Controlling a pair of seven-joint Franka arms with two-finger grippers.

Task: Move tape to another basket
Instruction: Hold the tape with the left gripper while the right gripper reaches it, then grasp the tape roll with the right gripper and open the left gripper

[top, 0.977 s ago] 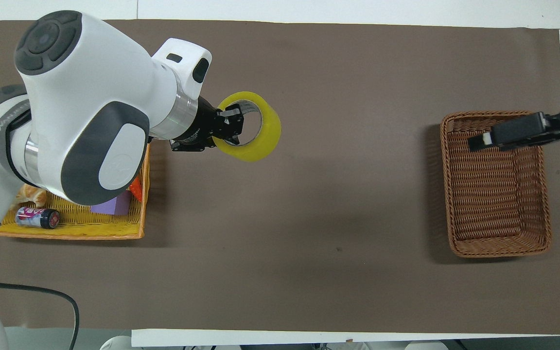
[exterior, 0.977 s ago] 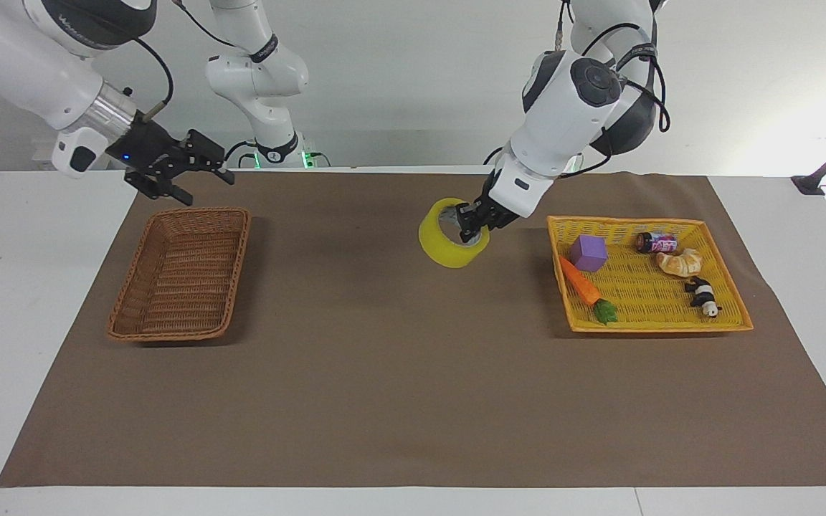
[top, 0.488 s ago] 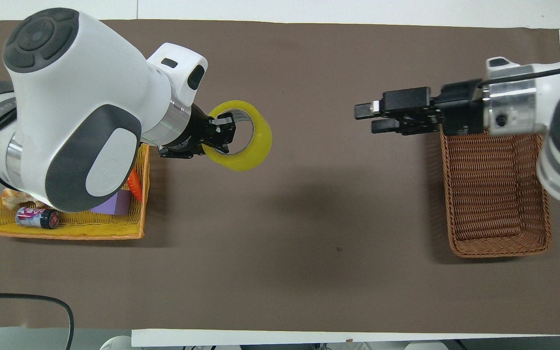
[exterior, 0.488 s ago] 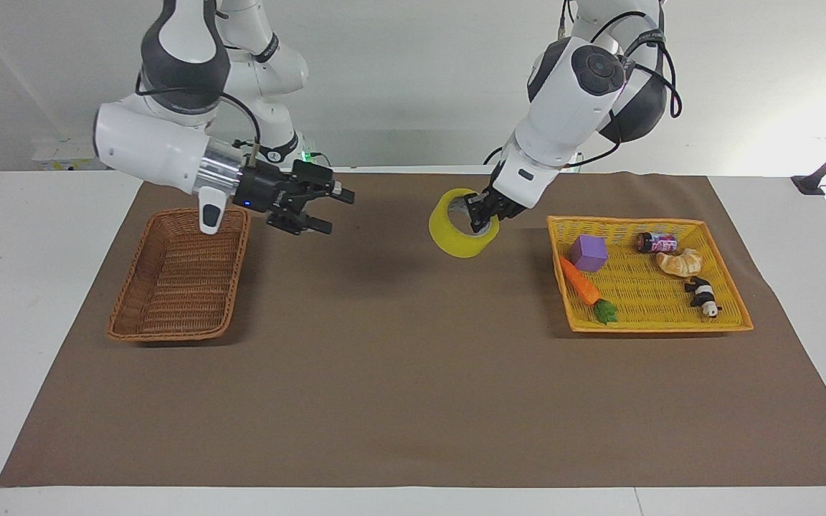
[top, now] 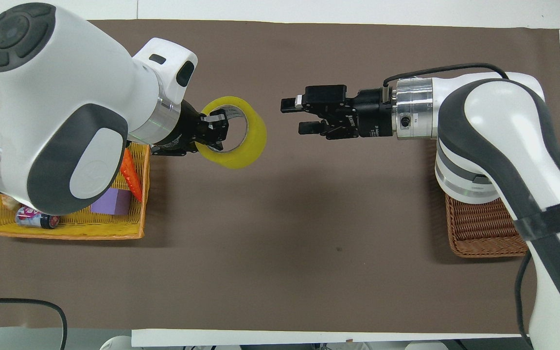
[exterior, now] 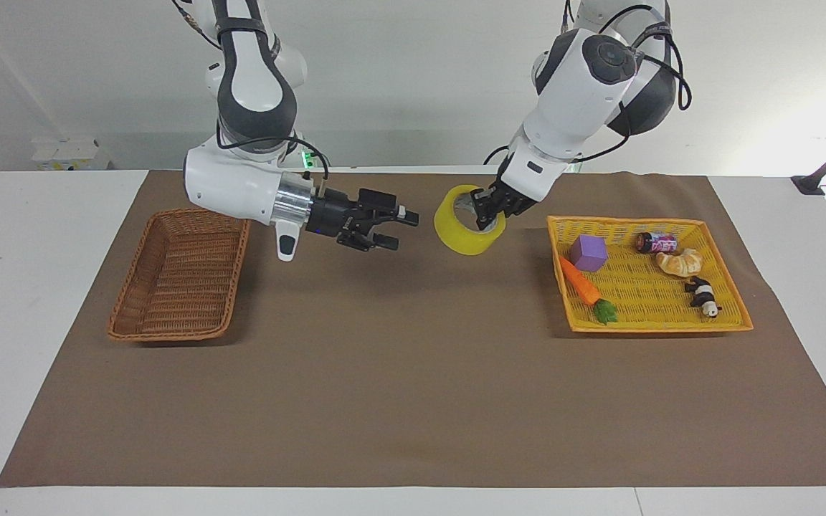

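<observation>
The tape (exterior: 464, 235) is a yellow roll held up in the air over the brown mat, beside the yellow tray. My left gripper (exterior: 486, 210) is shut on its rim, one finger inside the core; it also shows in the overhead view (top: 215, 129) with the tape (top: 252, 142). My right gripper (exterior: 393, 228) is open and empty, held level over the mat's middle with its fingertips toward the tape, a short gap away (top: 293, 115). The brown wicker basket (exterior: 180, 276) sits empty at the right arm's end; the right arm hides most of it in the overhead view (top: 484, 236).
A yellow-orange flat tray (exterior: 649, 328) at the left arm's end holds a purple cube (exterior: 588, 252), a carrot (exterior: 584, 285), a small can (exterior: 657, 242), a croissant (exterior: 680, 262) and a panda figure (exterior: 702, 295). A brown mat (exterior: 413, 387) covers the table.
My right arm has swung from over the wicker basket to the mat's middle, its open gripper now close to the tape. My left gripper has lifted the tape slightly.
</observation>
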